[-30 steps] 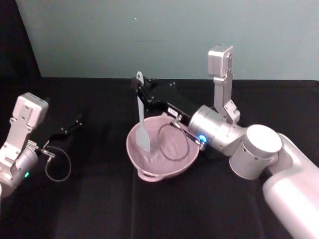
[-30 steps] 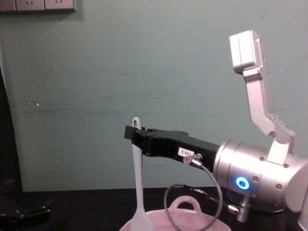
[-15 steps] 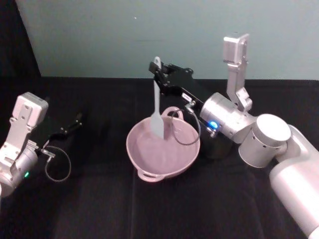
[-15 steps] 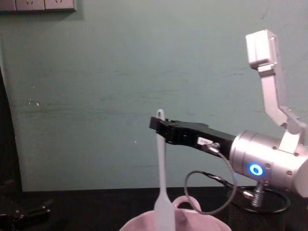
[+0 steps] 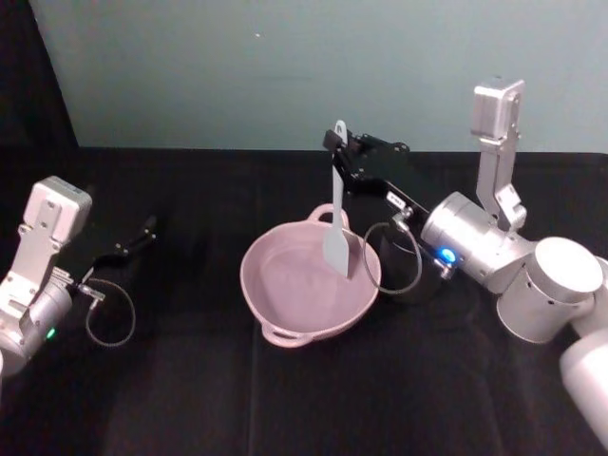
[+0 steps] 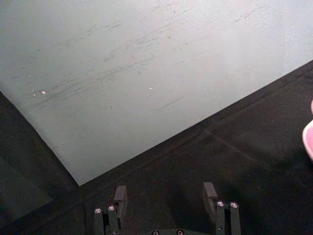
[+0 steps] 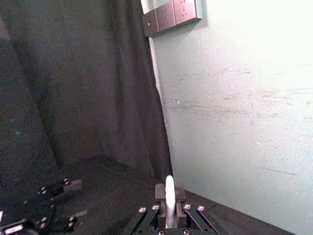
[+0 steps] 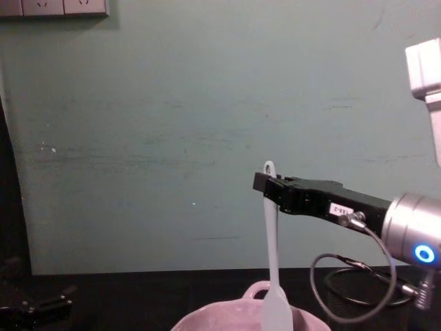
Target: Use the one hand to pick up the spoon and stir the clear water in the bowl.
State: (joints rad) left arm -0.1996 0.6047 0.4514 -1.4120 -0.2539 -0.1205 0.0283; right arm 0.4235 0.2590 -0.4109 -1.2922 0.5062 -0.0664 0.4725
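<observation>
1. The right gripper (image 5: 336,148) (image 8: 266,185) (image 7: 167,192) reaches in from the right. It sits above the far right part of the bowl (image 5: 258,296) (image 8: 207,318), with its jaws pinching the spoon (image 5: 337,204) (image 8: 271,255) (image 7: 169,201) just under the hole at the handle end.
2. The spoon hangs upright with its flat head down inside the bowl, near the right rim. I cannot tell if the head touches the water (image 5: 294,285).
3. The bowl sits mid-table on the black tablecloth (image 5: 190,399), with one loop handle toward me and one on the far side.
4. The left gripper (image 5: 142,233) (image 6: 165,196) is parked low at the left, well apart from the bowl, jaws spread and holding nothing. A sliver of the bowl's pink rim (image 6: 309,139) shows in the left wrist view.
5. A dark cup (image 5: 410,288) stands just right of the bowl, mostly hidden under the right wrist.
6. Behind everything is the teal wall (image 8: 138,138) with sockets (image 8: 55,7) (image 7: 171,17) up high, and a dark curtain (image 7: 73,98) off to the left.
7. Against one second ago, the right gripper and spoon have swept from the bowl's left side to its right, passing the middle half a second ago.
8. The spoon is still upright in the same pinch, and the bowl and left arm have not moved.
</observation>
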